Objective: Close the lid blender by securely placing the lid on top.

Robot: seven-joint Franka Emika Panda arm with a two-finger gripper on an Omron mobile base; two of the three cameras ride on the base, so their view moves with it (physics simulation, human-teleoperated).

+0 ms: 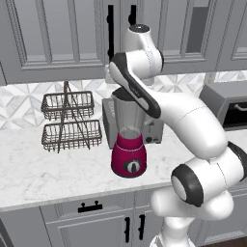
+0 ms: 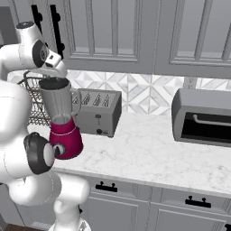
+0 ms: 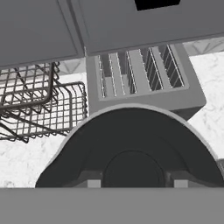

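The blender [image 1: 129, 144] stands on the marble counter [image 1: 43, 173] just before the grey toaster [image 2: 97, 111] and beside the wire basket rack [image 1: 70, 120], its black lid [image 3: 131, 151] seated on the jar's mouth beneath the gripper [image 3: 133, 183], whose fingers' spread I cannot tell.

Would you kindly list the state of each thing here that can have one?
lid: lying on the jar's mouth, under the hand.
blender: upright on the counter, jar covered.
gripper: just above the lid; open or shut unclear.
toaster: slots empty.
wire basket rack: both tiers empty.
toaster oven: door shut.
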